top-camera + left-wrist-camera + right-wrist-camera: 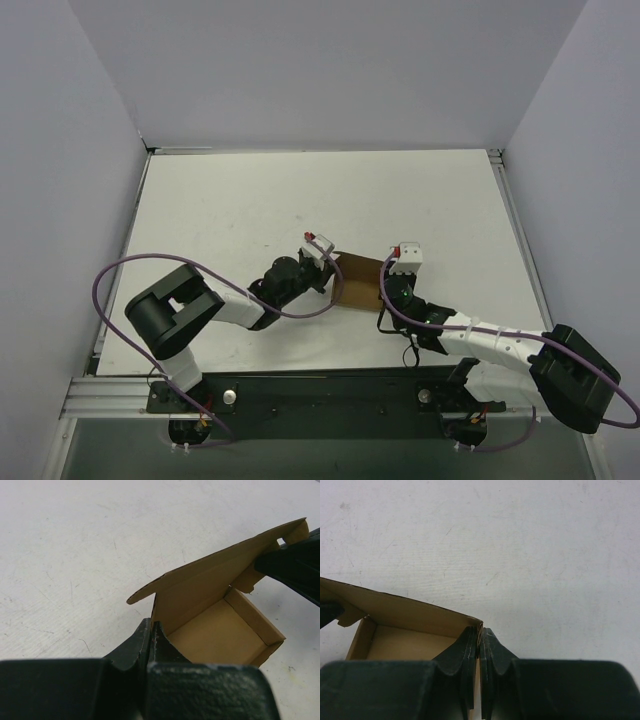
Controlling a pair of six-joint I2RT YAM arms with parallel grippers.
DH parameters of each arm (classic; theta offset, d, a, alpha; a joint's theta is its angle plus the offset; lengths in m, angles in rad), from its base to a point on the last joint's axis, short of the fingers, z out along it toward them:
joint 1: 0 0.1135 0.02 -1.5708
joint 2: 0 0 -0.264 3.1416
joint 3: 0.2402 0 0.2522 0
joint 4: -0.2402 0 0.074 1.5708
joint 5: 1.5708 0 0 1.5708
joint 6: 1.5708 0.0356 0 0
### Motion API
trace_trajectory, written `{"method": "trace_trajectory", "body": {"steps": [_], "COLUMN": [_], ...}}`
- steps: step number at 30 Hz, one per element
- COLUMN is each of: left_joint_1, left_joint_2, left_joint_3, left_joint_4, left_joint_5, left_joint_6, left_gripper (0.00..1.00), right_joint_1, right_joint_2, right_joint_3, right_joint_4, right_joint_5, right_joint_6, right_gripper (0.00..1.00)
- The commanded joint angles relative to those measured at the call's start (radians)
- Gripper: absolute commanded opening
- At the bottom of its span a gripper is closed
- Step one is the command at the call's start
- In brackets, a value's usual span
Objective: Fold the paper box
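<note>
The left claw (151,632) is clamped on one end wall of the box (215,635), the right claw (481,637) on the opposite end. The box is held between them, mid-frame, equally near both arms.

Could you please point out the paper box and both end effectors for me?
paper box (215,637): left wrist view, its inner floor.
left end effector (151,632): left wrist view, between its closed fingertips.
right end effector (481,637): right wrist view, between its closed fingertips.
</note>
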Motion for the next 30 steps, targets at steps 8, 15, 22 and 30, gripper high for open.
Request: {"method": "trace_trajectory", "body": {"steps": [8, 15, 22, 30], "left_joint_1": [-0.050, -0.056, -0.056, -0.056], "left_joint_2": [0.000, 0.027, 0.018, 0.003], "left_joint_3": [0.029, -0.002, -0.013, -0.006], "left_joint_4": [0.172, 0.227, 0.224, 0.198], "left_joint_5": [0.216, 0.225, 0.208, 0.196], "left_joint_6": [-0.052, -0.072, -0.062, -0.059], "left_gripper": [0.00, 0.00, 0.00, 0.00], "right_joint_1": [-0.001, -0.004, 0.018, 0.104], "right_joint_2": [0.010, 0.038, 0.024, -0.040], "right_joint_3": [0.062, 0.041, 0.001, -0.051], "right_joint_4": [0.233, 0.258, 0.220, 0.108], "right_joint_5": [-0.238, -0.300, -0.282, -0.172], "right_joint_6": [0.026, 0.040, 0.048, 0.045], "right_gripper": [0.00, 0.00, 0.00, 0.00]}}
